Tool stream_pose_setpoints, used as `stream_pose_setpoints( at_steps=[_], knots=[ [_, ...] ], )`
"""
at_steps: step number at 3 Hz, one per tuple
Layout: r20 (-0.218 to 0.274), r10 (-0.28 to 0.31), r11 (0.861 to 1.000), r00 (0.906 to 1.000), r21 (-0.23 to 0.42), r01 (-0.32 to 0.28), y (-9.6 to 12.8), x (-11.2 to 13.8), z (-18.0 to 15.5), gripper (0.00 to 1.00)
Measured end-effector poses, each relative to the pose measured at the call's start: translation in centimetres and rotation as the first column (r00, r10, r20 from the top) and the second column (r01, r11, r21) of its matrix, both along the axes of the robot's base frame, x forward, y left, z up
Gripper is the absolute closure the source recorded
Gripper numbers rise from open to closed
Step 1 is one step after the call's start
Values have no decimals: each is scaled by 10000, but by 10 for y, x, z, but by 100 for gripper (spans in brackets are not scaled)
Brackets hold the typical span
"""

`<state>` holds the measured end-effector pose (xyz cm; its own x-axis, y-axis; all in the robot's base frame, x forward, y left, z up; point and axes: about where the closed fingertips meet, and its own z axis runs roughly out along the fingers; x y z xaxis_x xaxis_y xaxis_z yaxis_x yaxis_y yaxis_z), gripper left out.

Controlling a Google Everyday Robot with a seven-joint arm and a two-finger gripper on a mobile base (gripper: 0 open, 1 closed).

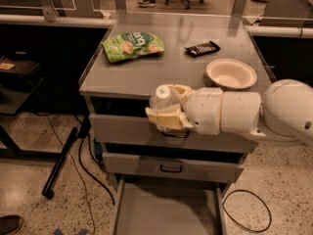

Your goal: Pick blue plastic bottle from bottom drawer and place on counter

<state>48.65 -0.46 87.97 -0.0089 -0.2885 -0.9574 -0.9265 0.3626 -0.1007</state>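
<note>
blue plastic bottle (pixel 163 98): held upright, white cap up, in front of the counter's near edge and well above the bottom drawer; its label can't be read.
bottom drawer (pixel 166 210): nearest, pulled open, the visible floor bare.
gripper (pixel 165 106): reaches in from the right at the height of the top drawer front; its pale fingers (pixel 164 120) are clamped on the bottle's body.
key relation: the bottle's base sits about level with the counter edge, so the placing spot lies farther back and a little higher.
counter (pixel 146 75): bare metal just beyond the bottle, likely room to set it down.
bowl (pixel 231 73): far right, near the rim.
dark snack bar (pixel 202 48): farther, wrapper text unreadable.
green chip bag (pixel 133 45): far left, white lettering illegible.
</note>
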Motion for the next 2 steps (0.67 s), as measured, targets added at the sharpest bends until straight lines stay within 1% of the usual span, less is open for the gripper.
stream_pose_setpoints(
  at_steps=[1,2],
  knots=[
    [829,12,9997,9966,-253,9,-3,7,61,100],
    [989,-32,9998,9951,-208,53,-4,10,71,100]
  ],
)
